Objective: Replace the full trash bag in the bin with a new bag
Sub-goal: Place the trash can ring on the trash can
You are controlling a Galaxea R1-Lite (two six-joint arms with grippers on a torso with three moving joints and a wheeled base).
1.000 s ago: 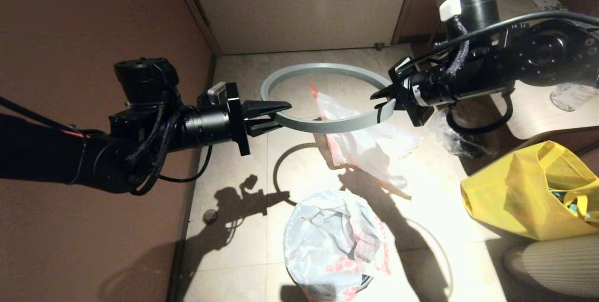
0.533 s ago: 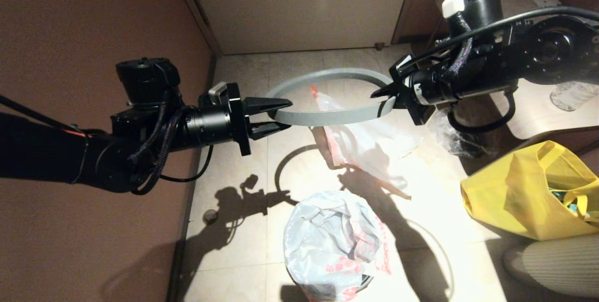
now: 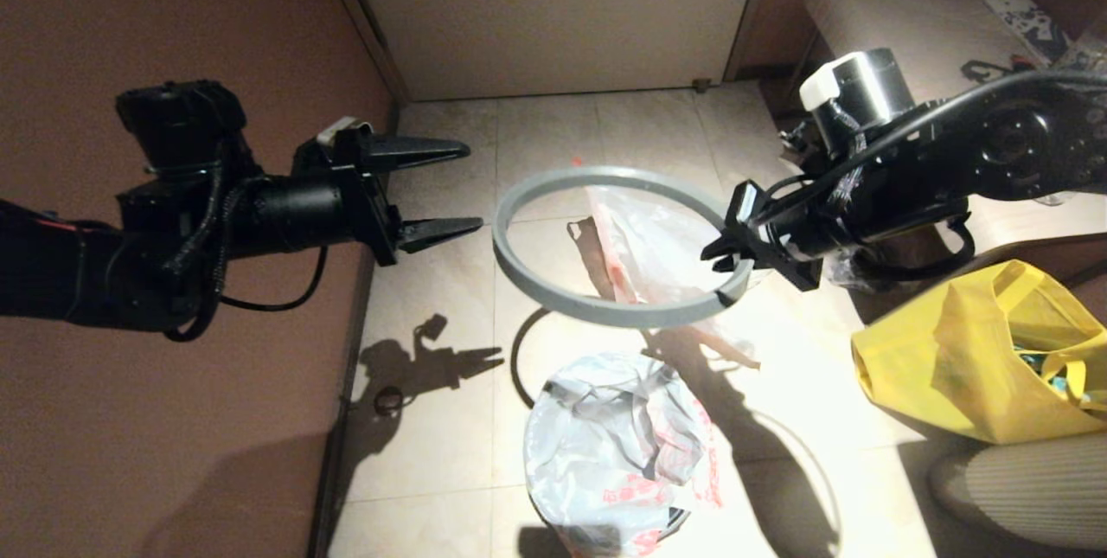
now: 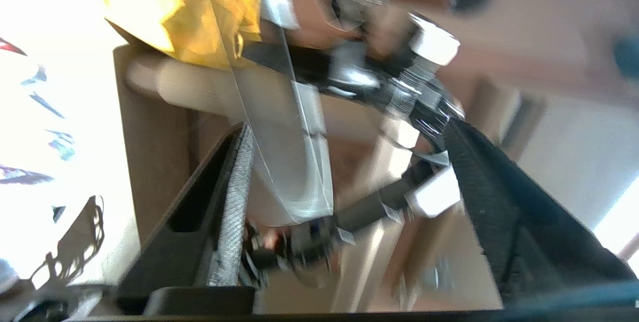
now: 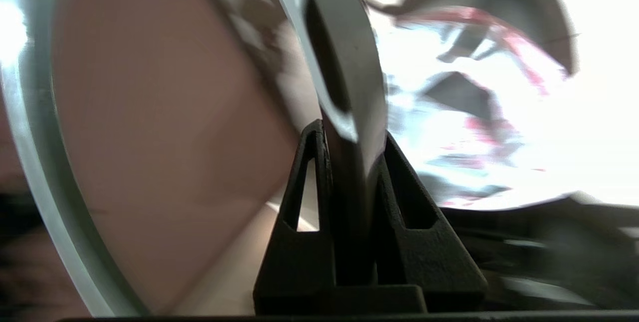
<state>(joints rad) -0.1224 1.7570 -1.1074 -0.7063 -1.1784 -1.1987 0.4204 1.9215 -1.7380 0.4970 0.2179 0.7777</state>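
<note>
The right gripper (image 3: 732, 257), right of centre in the head view, is clamped on the grey hoop (image 3: 605, 312), the bin's separate rim. The right wrist view shows both fingers (image 5: 299, 212) pressed flat against the hoop's band (image 5: 349, 87). The hoop hangs tilted in the air at the middle of the frame, above the tiled floor (image 3: 432, 420), and casts a curved shadow below it.

The left gripper (image 3: 450, 186), at centre left, has its fingers spread wide and holds nothing. Its tips point toward the hoop's left side but stand apart from it. In the left wrist view the hoop (image 4: 284, 162) shows between the two dark fingers (image 4: 234, 202), touching neither.

The bin (image 3: 605, 454) stands at the bottom centre of the frame. Its walls are almost wholly covered by the new bag (image 3: 623, 437), a milky white bag with red print that is draped over and into it, crumpled at the mouth.

The full trash bag (image 3: 649, 255), see-through with orange-pink strips, lies on the floor behind the hoop and is seen partly through it.

A yellow tote bag (image 3: 969, 368) sits at the right edge, near the lower right corner.
</note>
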